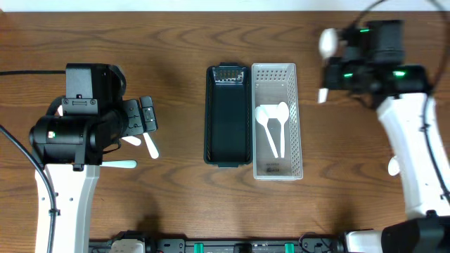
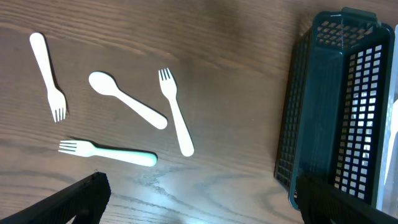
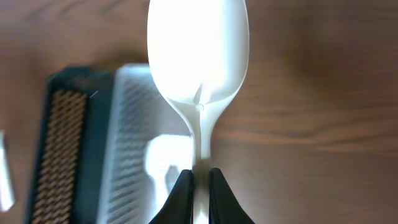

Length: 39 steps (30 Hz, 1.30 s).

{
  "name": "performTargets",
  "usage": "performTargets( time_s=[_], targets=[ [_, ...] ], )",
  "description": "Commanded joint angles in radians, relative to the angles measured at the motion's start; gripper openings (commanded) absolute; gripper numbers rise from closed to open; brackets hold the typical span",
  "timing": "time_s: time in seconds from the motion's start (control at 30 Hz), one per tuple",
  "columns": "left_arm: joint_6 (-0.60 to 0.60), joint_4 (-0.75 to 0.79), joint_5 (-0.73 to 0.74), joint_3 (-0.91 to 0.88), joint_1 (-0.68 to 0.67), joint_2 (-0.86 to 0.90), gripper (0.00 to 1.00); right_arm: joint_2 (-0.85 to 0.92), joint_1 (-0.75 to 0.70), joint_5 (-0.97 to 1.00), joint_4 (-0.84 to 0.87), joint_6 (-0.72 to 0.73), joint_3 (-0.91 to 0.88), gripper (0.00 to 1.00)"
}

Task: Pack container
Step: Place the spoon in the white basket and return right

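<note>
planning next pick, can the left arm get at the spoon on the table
Probably yes: the left gripper hangs open above the spoon, which lies flat, touching none of the forks around it.

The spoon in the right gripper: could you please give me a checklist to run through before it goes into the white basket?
1. Spoon held: ok. The right gripper is shut on its handle, bowl pointing away.
2. Grip firm enough to travel: cannot tell.
3. Spoon above the white basket: not ok. It hangs over bare table to the basket's right.
4. Room in the basket: ok. Only two spoons lie there.
5. Left arm out of the way: ok. The left gripper is open over the loose forks, beyond the dark basket.
</note>
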Motion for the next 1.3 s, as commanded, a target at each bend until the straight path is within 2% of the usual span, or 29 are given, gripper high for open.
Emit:
performTargets(
  time_s=[0.0,0.17,0.37,0.4,0.47,0.5,0.73,0.9,1.0,1.1,1.27],
  targets=[
    [-0.005,-0.002,-0.008,0.006,0.0,0.001,0.98,0.072,0.116,0.011,-0.007,0.1,-0.019,0.03],
    [-0.005,-0.003,-0.008,0.006,0.0,0.001,0.98,0.198,0.243,0.116,-0.025,0.142,-0.023,0.03],
    [-0.005,-0.003,-0.008,0.006,0.0,0.001,0.98,0.348,0.286,0.122,-0.029,0.142,-0.023,0.06],
    [-0.005,-0.003,-0.008,0.006,0.0,0.001,0.98,0.36,0.286,0.122,-0.029,0.142,-0.023,0.11],
    [-0.005,-0.003,-0.008,0.006,0.0,0.001,0.98,0.37,0.286,0.122,-0.022,0.142,-0.023,0.33],
    [-0.005,-0.003,-0.008,0.006,0.0,0.001,0.98,0.37,0.284,0.122,-0.016,0.14,-0.023,0.36],
    [-0.005,-0.003,-0.008,0.006,0.0,0.001,0.98,0.323,0.258,0.124,-0.019,0.077,0.048,0.33],
    [-0.005,-0.003,-0.008,0.006,0.0,0.001,0.98,0.214,0.158,0.266,-0.146,0.05,0.264,0.38],
    [-0.005,-0.003,-0.008,0.006,0.0,0.001,0.98,0.142,0.048,0.352,-0.225,0.048,0.367,0.46],
    [-0.005,-0.003,-0.008,0.006,0.0,0.001,0.98,0.08,-0.097,0.373,-0.29,0.063,0.388,0.53],
    [-0.005,-0.003,-0.008,0.006,0.0,0.001,0.98,0.064,-0.409,0.335,-0.431,0.183,0.372,0.66]
  ],
)
